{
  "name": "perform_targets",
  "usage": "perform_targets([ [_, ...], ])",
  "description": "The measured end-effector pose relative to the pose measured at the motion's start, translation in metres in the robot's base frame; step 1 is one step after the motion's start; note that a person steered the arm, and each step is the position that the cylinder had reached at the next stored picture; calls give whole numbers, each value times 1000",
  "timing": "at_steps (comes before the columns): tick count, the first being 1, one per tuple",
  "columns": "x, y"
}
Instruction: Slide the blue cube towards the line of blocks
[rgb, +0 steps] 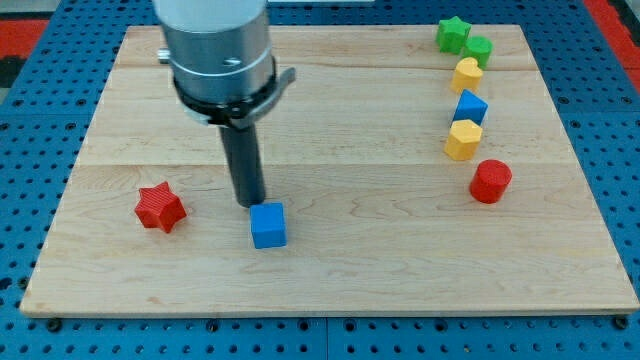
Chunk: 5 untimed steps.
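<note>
The pale wooden board (330, 280) lies on a blue perforated table surface (40, 120), and the arm comes down from the view's top as a wide grey metal cylinder (218, 45) that ends in a straight dark rod (243, 160). There is no claw on this arm, so nothing can be open or closed or gripping — only my tip (250, 204) works on the board. My tip stands just beyond the small blue plastic cube (268, 225), at its far left corner, so close that I cannot tell if they touch or if a thin gap is between them. The blue cube sits in the near part of the board, a little left of the middle. To its left, apart from it, lies a red star-shaped block (160, 207). The line of blocks runs along the right side, well apart from the blue cube — from far to near it has a green star-shaped block (452, 34), a second green block (479, 49) touching it, a yellow block (467, 74), a blue triangular block, another yellow block (463, 140) and a red cylinder-like block (490, 181) at the near end.
</note>
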<state>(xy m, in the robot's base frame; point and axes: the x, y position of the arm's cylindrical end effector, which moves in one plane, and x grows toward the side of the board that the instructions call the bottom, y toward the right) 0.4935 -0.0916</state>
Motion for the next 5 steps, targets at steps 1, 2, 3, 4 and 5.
perform_targets([
  [1, 0, -12],
  [2, 10, -33],
  [3, 23, -43],
  [4, 23, -43],
  [5, 46, -43],
])
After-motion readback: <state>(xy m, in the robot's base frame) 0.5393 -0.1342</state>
